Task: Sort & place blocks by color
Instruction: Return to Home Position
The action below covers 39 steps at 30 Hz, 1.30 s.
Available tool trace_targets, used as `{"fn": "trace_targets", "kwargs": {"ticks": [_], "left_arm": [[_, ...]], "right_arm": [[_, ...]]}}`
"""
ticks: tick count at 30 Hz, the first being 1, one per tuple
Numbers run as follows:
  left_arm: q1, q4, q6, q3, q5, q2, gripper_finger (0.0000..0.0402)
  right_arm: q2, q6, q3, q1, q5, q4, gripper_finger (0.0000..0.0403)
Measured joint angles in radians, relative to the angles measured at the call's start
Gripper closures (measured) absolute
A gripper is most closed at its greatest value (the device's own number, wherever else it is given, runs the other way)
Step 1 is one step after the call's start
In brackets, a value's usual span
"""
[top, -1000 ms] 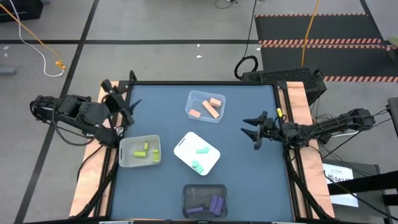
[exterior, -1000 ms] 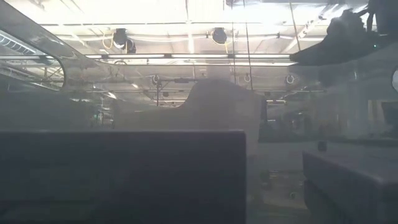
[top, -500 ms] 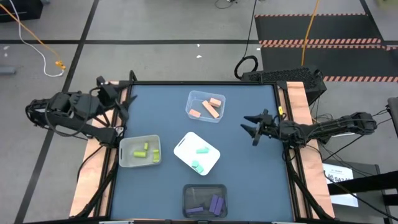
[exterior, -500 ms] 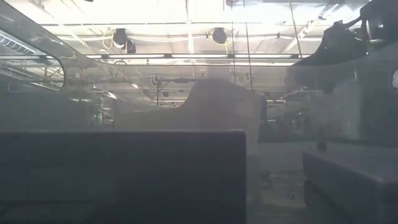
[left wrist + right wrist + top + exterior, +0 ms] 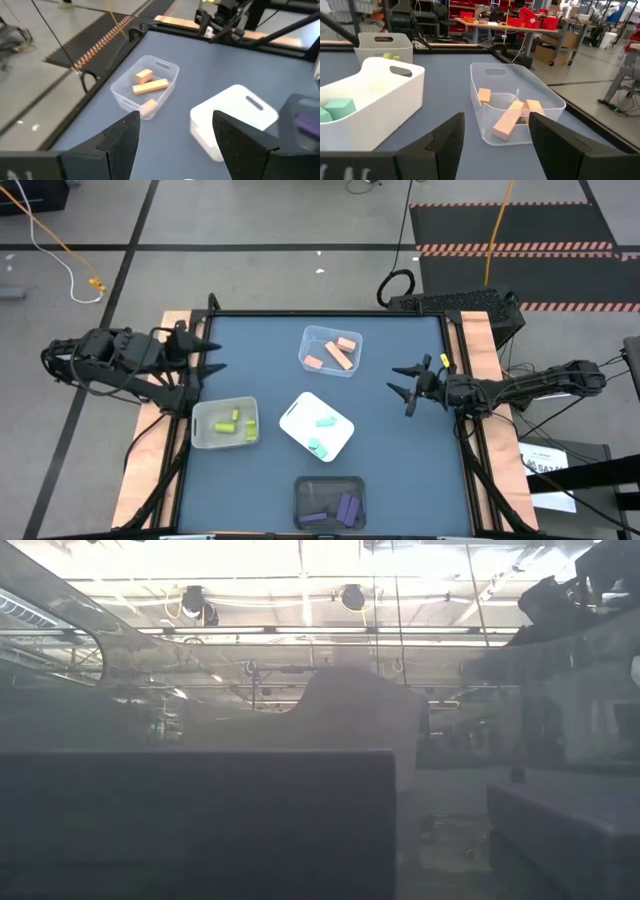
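Note:
Salmon-orange blocks (image 5: 336,352) lie in a clear bin (image 5: 309,343) at the far middle. Yellow-green blocks (image 5: 233,423) sit in a pale bin (image 5: 203,430) on the left. Mint-teal blocks (image 5: 320,433) are in a white bin (image 5: 297,412) at the centre, and purple blocks (image 5: 338,509) are in a dark bin (image 5: 303,492) at the near edge. My left gripper (image 5: 214,356) hovers open over the table's left edge, facing the clear bin (image 5: 145,89). My right gripper (image 5: 396,382) is open and level, right of the bins, facing the clear bin (image 5: 516,107).
Bare blue table (image 5: 405,460) lies between the bins and my right gripper. Wooden rails (image 5: 478,340) run along the left and right edges. The dark bin's wall (image 5: 190,820) fills most of the low view.
My left gripper has rolled about its own pointing line at the table's left edge, so its fingers now lie side by side. It has stayed open. The blocks and bins have not moved.

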State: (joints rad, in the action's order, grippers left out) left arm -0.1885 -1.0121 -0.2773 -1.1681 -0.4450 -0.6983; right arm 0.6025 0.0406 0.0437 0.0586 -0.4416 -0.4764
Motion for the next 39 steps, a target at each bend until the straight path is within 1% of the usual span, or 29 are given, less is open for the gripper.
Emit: {"fn": "trace_targets", "kwargs": {"ticks": [3, 5, 10, 17, 23, 30, 33, 39], "left_arm": [[-0.021, 0.035, -0.049, 0.031, 0.001, 0.003, 0.0151], [-0.039, 0.106, -0.057, 0.075, 0.001, 0.006, 0.0151], [-0.073, 0.322, -0.008, 0.219, 0.004, 0.005, 0.0151], [-0.076, 0.538, 0.009, 0.381, 0.009, 0.014, 0.0151], [-0.076, 0.82, 0.013, 0.571, 0.078, 0.013, 0.0151], [-0.076, 1.12, 0.013, 0.779, 0.082, 0.012, 0.0151], [-0.076, 1.207, 0.012, 0.846, 0.082, 0.013, 0.0151], [-0.076, 1.309, 0.012, 0.942, 0.082, 0.013, 0.0151]], "right_arm": [[0.0, 0.026, 0.0, 0.0, 0.0, -0.001, 0.019], [0.0, 0.03, 0.0, 0.0, -0.001, -0.003, 0.019], [0.0, 0.032, 0.0, 0.0, -0.001, -0.005, 0.019], [0.0, 0.032, 0.0, 0.0, -0.002, -0.005, 0.019], [0.0, 0.032, 0.0, 0.0, -0.002, -0.007, 0.019], [0.0, 0.032, -0.001, 0.0, -0.003, -0.012, 0.019], [0.0, 0.032, -0.001, 0.0, -0.003, -0.012, 0.019], [0.0, 0.031, -0.001, 0.0, -0.003, -0.012, 0.019]]}}
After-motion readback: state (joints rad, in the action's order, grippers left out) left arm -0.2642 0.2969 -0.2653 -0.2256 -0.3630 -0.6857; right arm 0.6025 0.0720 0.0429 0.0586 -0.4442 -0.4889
